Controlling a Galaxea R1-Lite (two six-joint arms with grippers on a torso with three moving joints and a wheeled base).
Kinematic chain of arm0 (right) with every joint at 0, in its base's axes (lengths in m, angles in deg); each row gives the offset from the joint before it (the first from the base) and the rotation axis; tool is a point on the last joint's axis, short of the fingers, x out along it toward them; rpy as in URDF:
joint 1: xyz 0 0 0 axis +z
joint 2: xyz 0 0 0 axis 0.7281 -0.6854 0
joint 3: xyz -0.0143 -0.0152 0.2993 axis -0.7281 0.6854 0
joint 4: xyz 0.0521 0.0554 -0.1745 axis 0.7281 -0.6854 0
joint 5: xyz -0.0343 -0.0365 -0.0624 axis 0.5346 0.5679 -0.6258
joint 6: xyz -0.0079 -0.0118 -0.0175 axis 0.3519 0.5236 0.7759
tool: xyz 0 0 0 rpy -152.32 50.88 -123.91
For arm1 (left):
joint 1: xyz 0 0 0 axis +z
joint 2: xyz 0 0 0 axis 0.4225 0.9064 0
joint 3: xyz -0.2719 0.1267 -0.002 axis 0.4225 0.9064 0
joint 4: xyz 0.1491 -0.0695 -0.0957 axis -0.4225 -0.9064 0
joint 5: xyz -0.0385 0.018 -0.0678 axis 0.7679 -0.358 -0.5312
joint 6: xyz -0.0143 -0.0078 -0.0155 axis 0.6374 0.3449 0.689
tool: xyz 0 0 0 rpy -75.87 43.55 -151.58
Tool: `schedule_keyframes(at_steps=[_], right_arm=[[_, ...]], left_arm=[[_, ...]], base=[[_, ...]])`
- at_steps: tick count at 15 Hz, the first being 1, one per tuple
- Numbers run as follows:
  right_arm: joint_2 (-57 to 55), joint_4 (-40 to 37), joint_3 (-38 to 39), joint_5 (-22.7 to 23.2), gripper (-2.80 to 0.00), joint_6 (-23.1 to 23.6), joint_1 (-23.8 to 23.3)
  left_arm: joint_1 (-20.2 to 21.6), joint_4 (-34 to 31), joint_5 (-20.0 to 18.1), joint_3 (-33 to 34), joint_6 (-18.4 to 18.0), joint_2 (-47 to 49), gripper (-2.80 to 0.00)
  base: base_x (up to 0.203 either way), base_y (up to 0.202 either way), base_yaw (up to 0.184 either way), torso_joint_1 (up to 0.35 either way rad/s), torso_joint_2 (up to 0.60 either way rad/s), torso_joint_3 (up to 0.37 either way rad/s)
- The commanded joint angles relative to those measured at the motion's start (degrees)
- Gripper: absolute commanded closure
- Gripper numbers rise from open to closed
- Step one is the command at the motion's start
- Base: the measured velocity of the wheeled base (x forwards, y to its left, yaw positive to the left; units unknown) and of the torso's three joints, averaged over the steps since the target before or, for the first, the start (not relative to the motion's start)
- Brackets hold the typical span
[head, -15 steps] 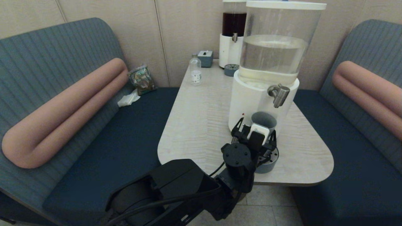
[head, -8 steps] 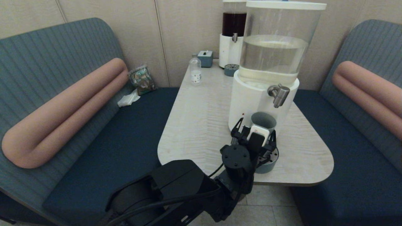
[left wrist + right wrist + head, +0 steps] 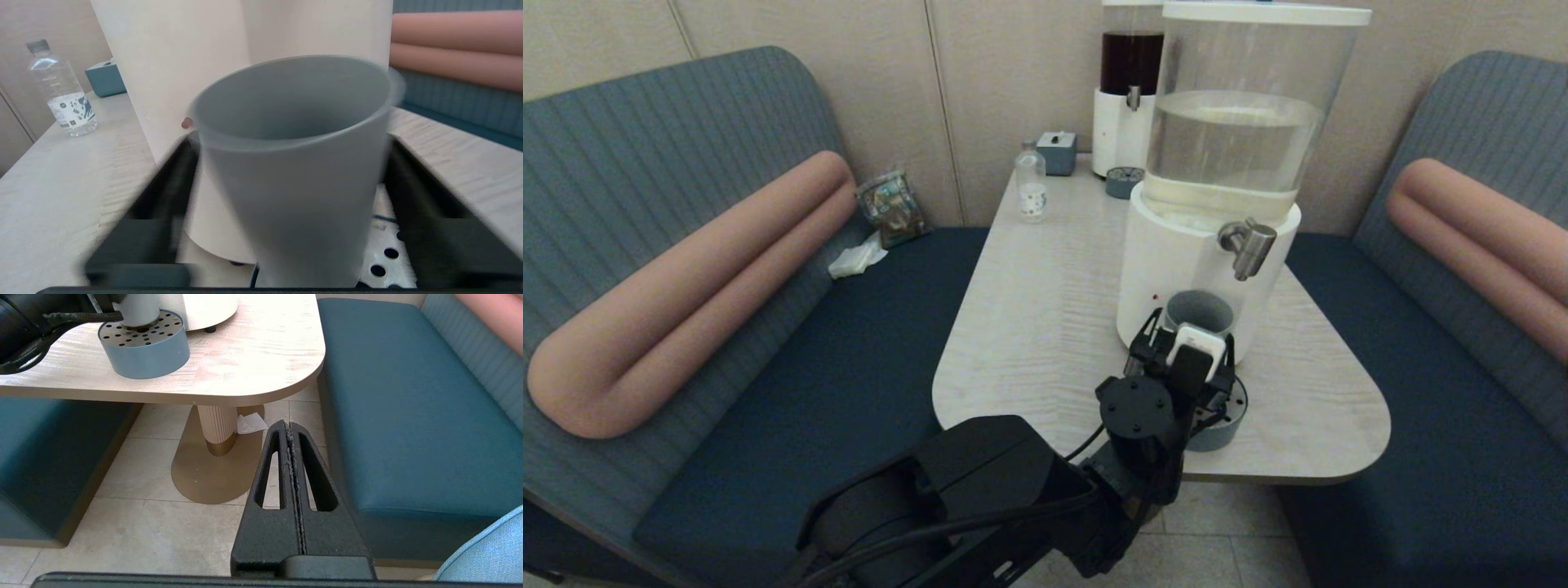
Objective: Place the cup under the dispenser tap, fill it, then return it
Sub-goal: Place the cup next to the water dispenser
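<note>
Cup [image 3: 294, 179] sits clamped between our left gripper's [image 3: 1186, 359] two black fingers [image 3: 163, 192], held by its sidewall so the mouth stays open and upright for the water. In the left wrist view it looks a little tilted, and its base sits right at the perforated steel top of the round drip tray [image 3: 143, 347] directly under the gripper; we can't tell if it's touching or just above. The white dispenser base [image 3: 1168, 269] is right ahead of the fingers, basically just beyond the cup. The dispenser tap [image 3: 1245, 245] hangs above and off to the gripper's right side, so the rim isn't squarely under the spout, as far as we can judge. Probably needs a nudge that way before filling, or the stream clips the rim.

Our right gripper [image 3: 291, 457] is parked in front of the table's edge, out over the floor tiles, fingers pressed together and holding nothing.
</note>
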Motion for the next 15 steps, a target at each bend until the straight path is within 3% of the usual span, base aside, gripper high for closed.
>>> schedule_keyframes(at_steps=[1,9,15], right_arm=[[-0.04,0.02,0.00,-0.02,0.00,0.01,-0.02],[-0.08,0.02,0.00,-0.02,0.00,0.01,0.07],[0.01,0.02,0.00,-0.02,0.00,0.01,-0.02]], left_arm=[[0.02,0.50,0.16,-0.26,-0.14,0.11,0.00],[0.02,2.02,0.30,0.61,-0.19,-0.84,0.00],[-0.42,4.40,0.96,10.87,-0.20,-6.48,0.00]], base=[[0.000,0.000,0.000,0.000,0.00,0.000],[0.000,0.000,0.000,0.000,0.00,0.000],[0.000,0.000,0.000,0.000,0.00,0.000]])
